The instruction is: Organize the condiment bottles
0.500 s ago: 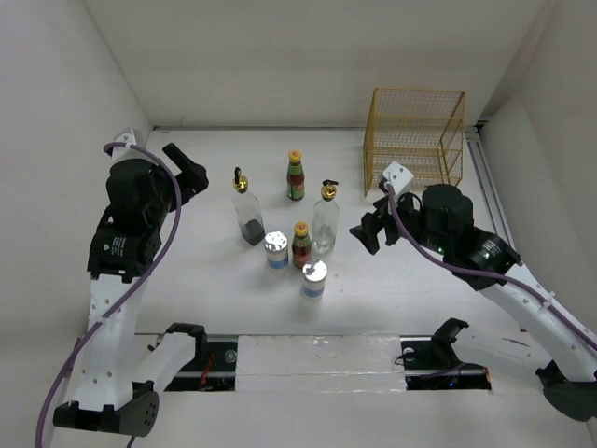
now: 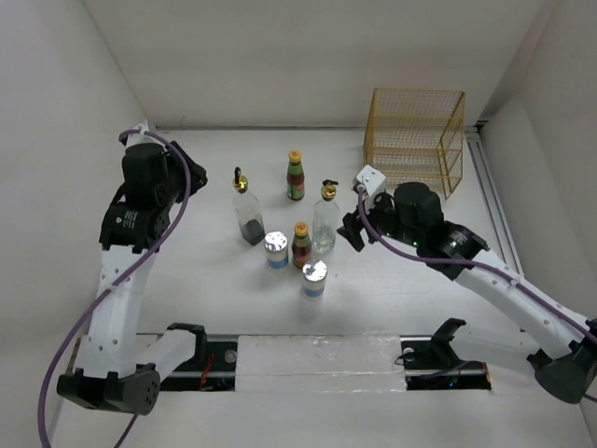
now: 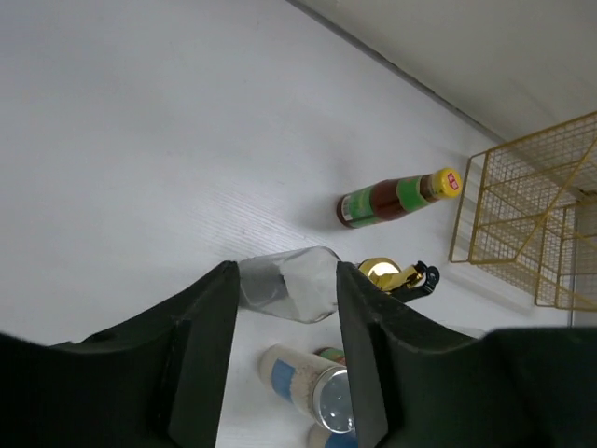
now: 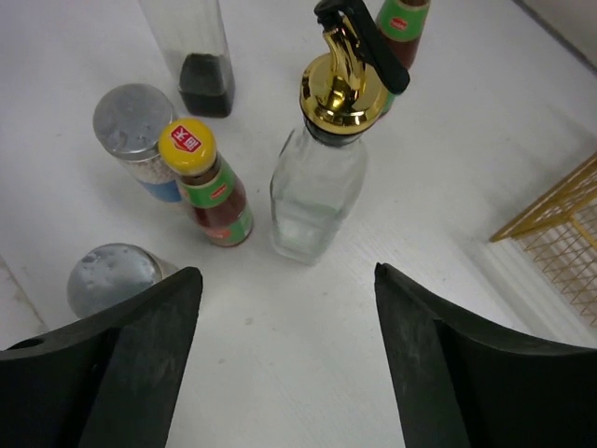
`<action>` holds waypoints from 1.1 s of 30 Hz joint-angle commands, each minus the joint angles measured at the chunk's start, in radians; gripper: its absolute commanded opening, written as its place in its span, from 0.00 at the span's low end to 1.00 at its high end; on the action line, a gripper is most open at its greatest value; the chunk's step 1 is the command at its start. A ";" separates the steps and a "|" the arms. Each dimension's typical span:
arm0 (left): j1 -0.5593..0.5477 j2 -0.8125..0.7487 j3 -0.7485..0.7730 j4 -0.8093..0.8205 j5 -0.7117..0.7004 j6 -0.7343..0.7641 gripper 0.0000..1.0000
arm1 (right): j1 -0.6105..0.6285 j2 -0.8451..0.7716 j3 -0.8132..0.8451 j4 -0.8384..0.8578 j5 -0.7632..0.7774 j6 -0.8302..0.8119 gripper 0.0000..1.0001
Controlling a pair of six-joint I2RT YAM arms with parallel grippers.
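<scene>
Six condiment bottles stand mid-table. A tall glass bottle with dark liquid (image 2: pixel 247 213) (image 3: pixel 289 285) shows between my left gripper's (image 2: pixel 194 173) (image 3: pixel 284 280) open fingers, still some way ahead of them. A clear glass bottle with a gold pourer (image 2: pixel 325 224) (image 4: pixel 317 187) stands just ahead of my right gripper (image 2: pixel 354 229) (image 4: pixel 287 280), which is wide open and empty. One sauce bottle (image 2: pixel 296 177) (image 3: pixel 396 196) stands at the back and another (image 2: pixel 301 245) (image 4: pixel 210 191) nearer. Two silver-lidded jars (image 2: pixel 276 250) (image 2: pixel 314 278) are in front.
A yellow wire rack (image 2: pixel 415 140) (image 3: pixel 532 215) (image 4: pixel 560 233) stands at the back right, behind my right arm. White walls close the table on the left, back and right. The arm bases and a rail run along the near edge.
My right gripper has moved left, closer to the clear bottle. My left arm has shifted down and right, its gripper now pointing at the dark-liquid bottle.
</scene>
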 commanded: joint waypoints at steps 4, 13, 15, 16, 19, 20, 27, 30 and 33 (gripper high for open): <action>0.003 0.045 0.064 0.027 -0.012 0.003 0.58 | 0.021 0.069 0.004 0.171 -0.029 -0.020 0.88; 0.003 0.098 0.093 0.027 -0.003 0.003 0.62 | 0.021 0.224 0.080 0.302 0.043 -0.053 0.88; -0.006 0.109 0.102 0.027 -0.003 0.003 0.62 | 0.021 0.251 0.102 0.323 0.055 -0.053 0.87; -0.006 0.109 0.113 0.027 -0.003 0.003 0.62 | 0.021 0.251 0.102 0.348 0.067 -0.053 0.85; -0.015 0.120 0.113 0.027 0.008 0.003 0.62 | 0.021 0.292 0.102 0.383 0.077 -0.042 0.81; -0.015 0.120 0.113 0.036 0.008 0.003 0.61 | 0.021 0.301 0.111 0.394 0.077 -0.042 0.79; -0.015 0.129 0.113 0.036 0.019 0.003 0.61 | 0.021 0.330 0.111 0.431 0.089 -0.033 0.48; -0.015 0.129 0.104 0.046 0.019 0.003 0.60 | 0.021 0.340 0.111 0.441 0.098 -0.033 0.25; -0.015 0.129 0.095 0.046 0.028 0.003 0.60 | 0.021 0.315 0.131 0.442 0.107 -0.033 0.06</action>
